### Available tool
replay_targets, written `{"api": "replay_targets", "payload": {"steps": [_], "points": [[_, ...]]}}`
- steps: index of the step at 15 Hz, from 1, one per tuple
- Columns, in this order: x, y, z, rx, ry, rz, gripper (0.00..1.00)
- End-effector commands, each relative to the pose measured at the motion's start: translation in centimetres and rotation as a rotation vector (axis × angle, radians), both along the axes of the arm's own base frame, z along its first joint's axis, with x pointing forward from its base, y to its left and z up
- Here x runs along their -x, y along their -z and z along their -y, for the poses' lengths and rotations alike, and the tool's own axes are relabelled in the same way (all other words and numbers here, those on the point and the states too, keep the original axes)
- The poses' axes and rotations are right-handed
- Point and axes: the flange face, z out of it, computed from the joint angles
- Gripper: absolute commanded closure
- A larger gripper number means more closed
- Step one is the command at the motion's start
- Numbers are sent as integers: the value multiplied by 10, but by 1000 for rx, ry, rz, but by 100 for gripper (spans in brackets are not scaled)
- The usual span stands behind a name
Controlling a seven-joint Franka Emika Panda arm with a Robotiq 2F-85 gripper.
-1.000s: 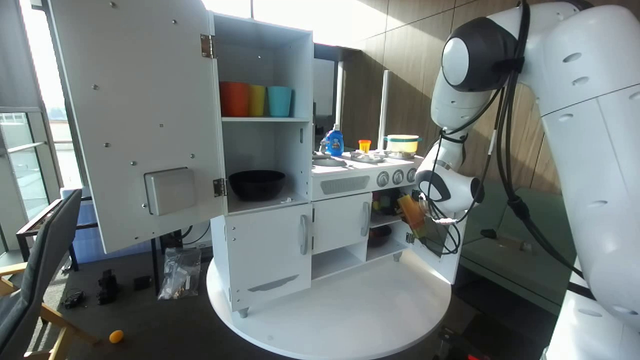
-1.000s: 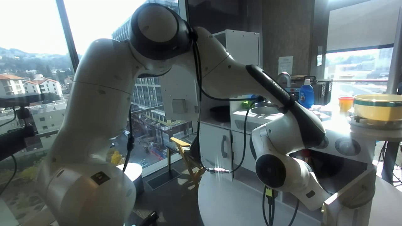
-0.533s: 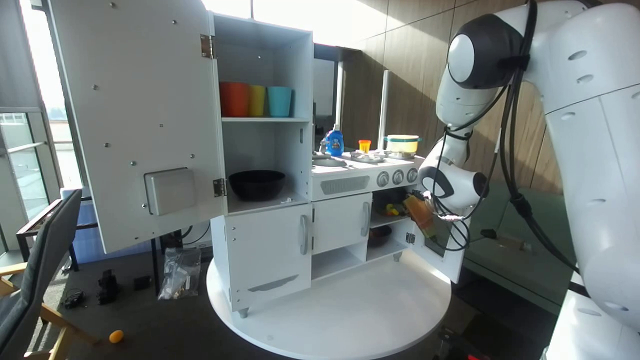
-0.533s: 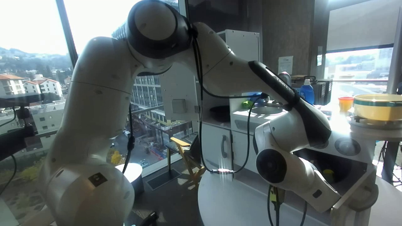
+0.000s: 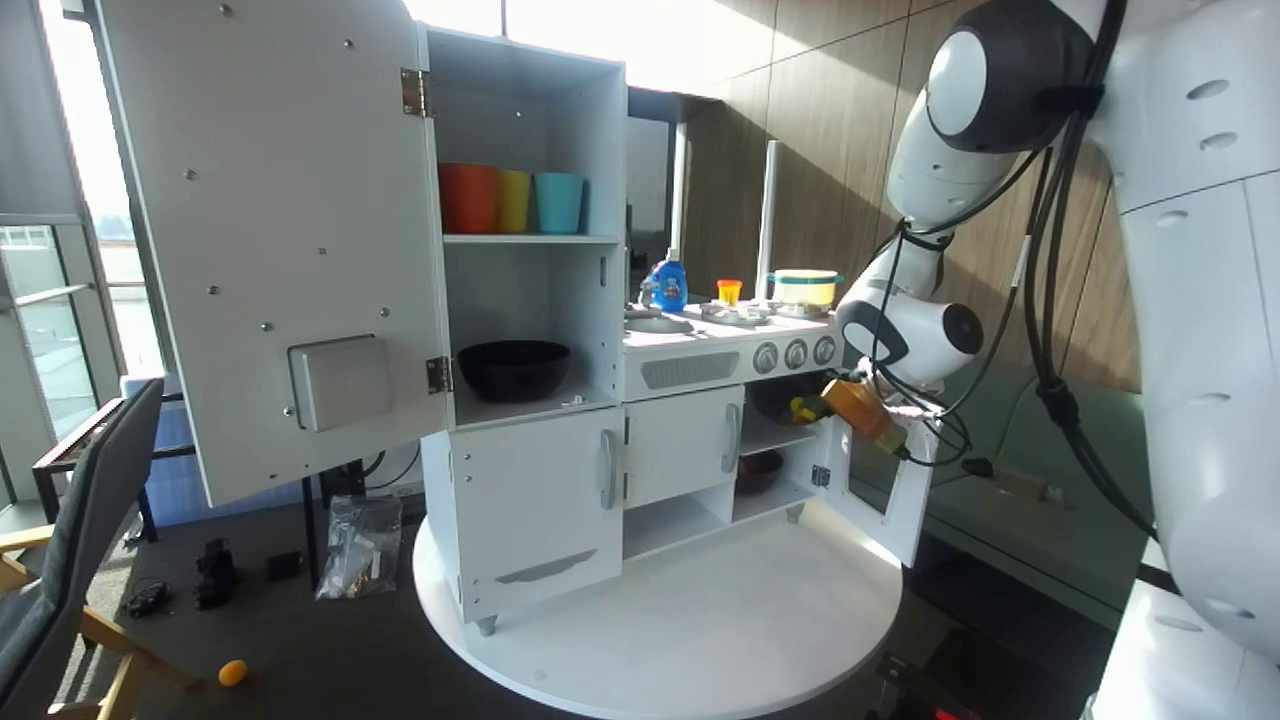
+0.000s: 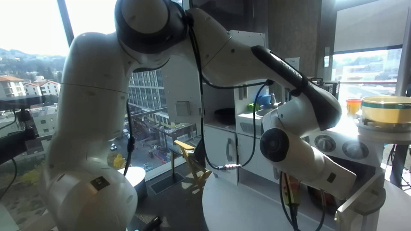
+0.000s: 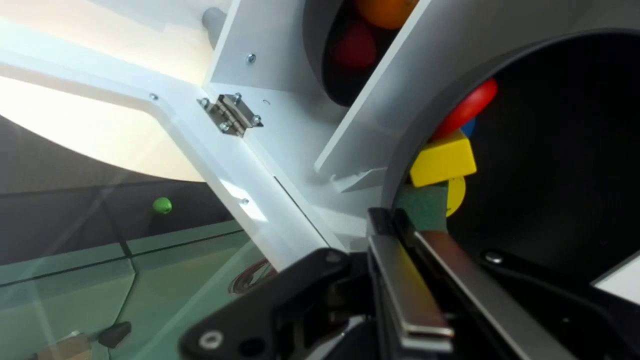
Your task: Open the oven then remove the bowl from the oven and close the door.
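Almost closed, the gripper (image 7: pixel 391 220) seems to pinch the near rim of the bowl (image 7: pixel 540 150) in the oven (image 7: pixel 387 117) (toys (image 7: pixel 444 161) bunched at that rim), the open door (image 7: pixel 237 172) flanking the way out

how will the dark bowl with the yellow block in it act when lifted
The dark bowl will probably hold its shape, as its wall looks evenly rounded. With the yellow block and red toy bunched to one side, it may tip. The rounded red toy could roll.
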Motion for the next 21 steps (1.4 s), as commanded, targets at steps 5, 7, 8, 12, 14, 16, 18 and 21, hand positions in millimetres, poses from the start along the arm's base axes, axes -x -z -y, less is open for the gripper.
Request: {"api": "replay_targets", "payload": {"steps": [5,7,8,12,14,16,18,21], "points": [[4,-23,-10,230,-90,-294,99],[5,-28,-14,275,-123,-350,99],[6,-29,-16,294,-144,-380,99],[5,-18,-27,315,-193,-473,99],[5,-8,-35,306,-217,-507,99],[6,3,-45,297,-245,-548,99],[10,7,-49,299,-272,-580,99],[22,8,-45,312,-299,-614,99]]}}
